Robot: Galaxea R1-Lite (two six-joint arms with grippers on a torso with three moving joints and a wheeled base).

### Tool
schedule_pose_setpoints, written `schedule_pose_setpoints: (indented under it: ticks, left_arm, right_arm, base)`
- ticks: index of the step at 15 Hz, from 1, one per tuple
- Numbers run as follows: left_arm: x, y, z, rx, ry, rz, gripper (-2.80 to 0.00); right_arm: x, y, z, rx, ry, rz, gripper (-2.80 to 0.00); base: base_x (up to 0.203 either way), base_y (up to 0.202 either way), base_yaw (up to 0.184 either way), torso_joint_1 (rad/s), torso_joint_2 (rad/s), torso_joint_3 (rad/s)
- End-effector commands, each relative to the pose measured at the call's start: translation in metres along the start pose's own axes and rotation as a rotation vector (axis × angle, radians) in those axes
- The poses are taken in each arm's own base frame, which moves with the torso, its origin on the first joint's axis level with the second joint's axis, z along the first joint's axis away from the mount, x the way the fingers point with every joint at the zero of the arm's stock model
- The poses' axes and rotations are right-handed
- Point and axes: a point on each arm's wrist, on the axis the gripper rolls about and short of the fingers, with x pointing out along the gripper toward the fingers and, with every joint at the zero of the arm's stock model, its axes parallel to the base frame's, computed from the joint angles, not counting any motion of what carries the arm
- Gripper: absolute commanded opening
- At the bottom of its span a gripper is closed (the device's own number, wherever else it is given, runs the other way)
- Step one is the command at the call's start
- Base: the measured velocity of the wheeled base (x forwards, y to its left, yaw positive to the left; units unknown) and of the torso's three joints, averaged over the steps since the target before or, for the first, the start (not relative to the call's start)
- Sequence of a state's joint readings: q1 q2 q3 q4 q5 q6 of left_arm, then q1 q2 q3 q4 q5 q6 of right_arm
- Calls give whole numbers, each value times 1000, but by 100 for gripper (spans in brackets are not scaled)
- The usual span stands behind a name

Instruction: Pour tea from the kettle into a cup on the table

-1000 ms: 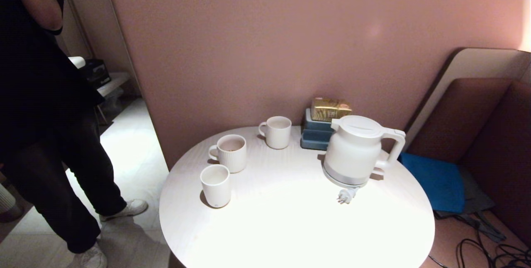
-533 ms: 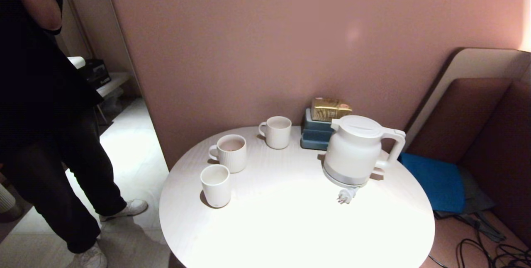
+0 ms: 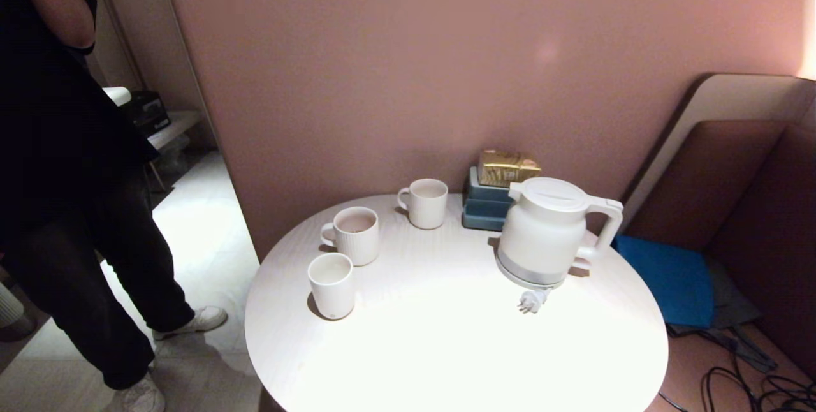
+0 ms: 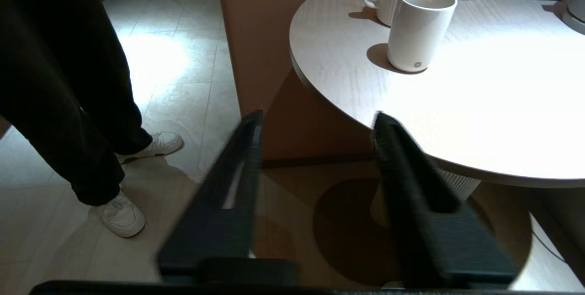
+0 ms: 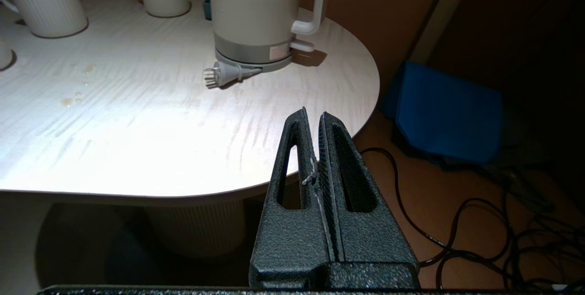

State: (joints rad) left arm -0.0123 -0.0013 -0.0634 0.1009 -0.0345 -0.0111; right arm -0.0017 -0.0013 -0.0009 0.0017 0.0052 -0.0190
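Kettle point(image 3: 542, 233) upright on table point(image 3: 446, 348) at right, w/ loop handle point(image 3: 605, 227) facing away from cups: prob. heavy if full, rigid smooth plastic, so best gripped thru handle, kept level till over a cup. Counted: 1 kettle, 3 cups point(image 3: 331, 284), 1 loose plug point(image 3: 532, 301). Left gripper point(image 4: 315, 119) approx. half open, holding nothing, below table edge; right gripper point(image 5: 313, 117) fully closed, also empty.

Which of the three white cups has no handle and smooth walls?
The front cup, nearest the table edge; the other two cups are ribbed and handled.
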Motion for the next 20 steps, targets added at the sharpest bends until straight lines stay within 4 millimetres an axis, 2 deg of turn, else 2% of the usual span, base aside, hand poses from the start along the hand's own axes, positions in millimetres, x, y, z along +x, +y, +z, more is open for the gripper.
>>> schedule_pose_setpoints:
  ticks: [1, 13, 17, 20]
  left_arm:
    - [0, 0, 0, -4, 1, 0, -280]
    - [0, 1, -1, -5, 5, 33, -280]
    - [3, 0, -7, 155, 28, 8, -280]
    - [3, 0, -6, 86, 10, 8, -280]
  right_arm:
    - [0, 0, 0, 2, -1, 0, -280]
    - [0, 0, 0, 18, -1, -7, -280]
    - [0, 0, 0, 21, 0, -10, -280]
    - [0, 0, 0, 24, -1, -11, -280]
  base:
    - [0, 0, 0, 0, 0, 0]
    - [0, 0, 0, 0, 0, 0]
    - [0, 0, 0, 0, 0, 0]
    - [0, 0, 0, 0, 0, 0]
